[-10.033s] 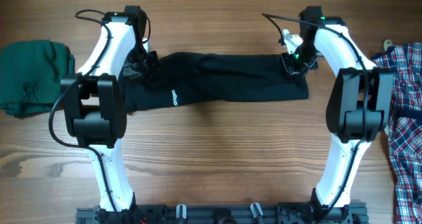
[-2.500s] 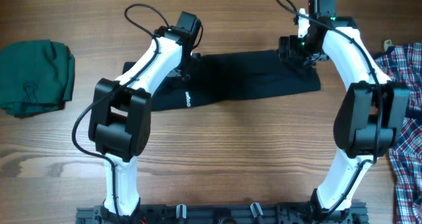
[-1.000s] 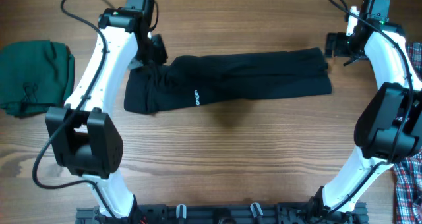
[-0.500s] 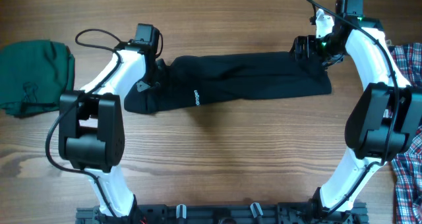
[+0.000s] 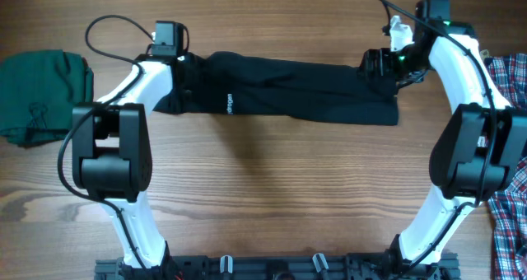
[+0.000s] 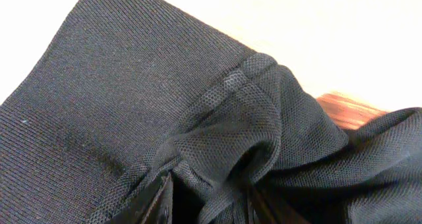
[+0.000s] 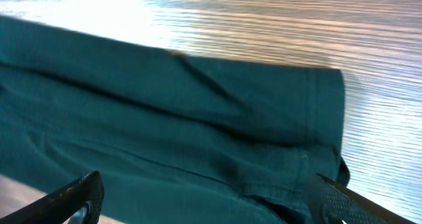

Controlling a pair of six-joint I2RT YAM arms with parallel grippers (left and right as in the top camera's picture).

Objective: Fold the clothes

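white arm links [image 5: 140, 74], black joint housings [image 5: 107, 148], looping black cables [image 5: 115, 18].

Only 1 bit of print: small white logo [image 5: 228, 104] on black shirt [image 5: 305, 86], running sideways, partly readable as "drogen". Nothing else legible.

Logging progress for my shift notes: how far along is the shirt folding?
Done: the black shirt lies folded lengthwise into a long band. In hand: the left gripper is part open around its left end; the right gripper sits open over the right end. Left: probably folding the band crosswise into a compact stack.
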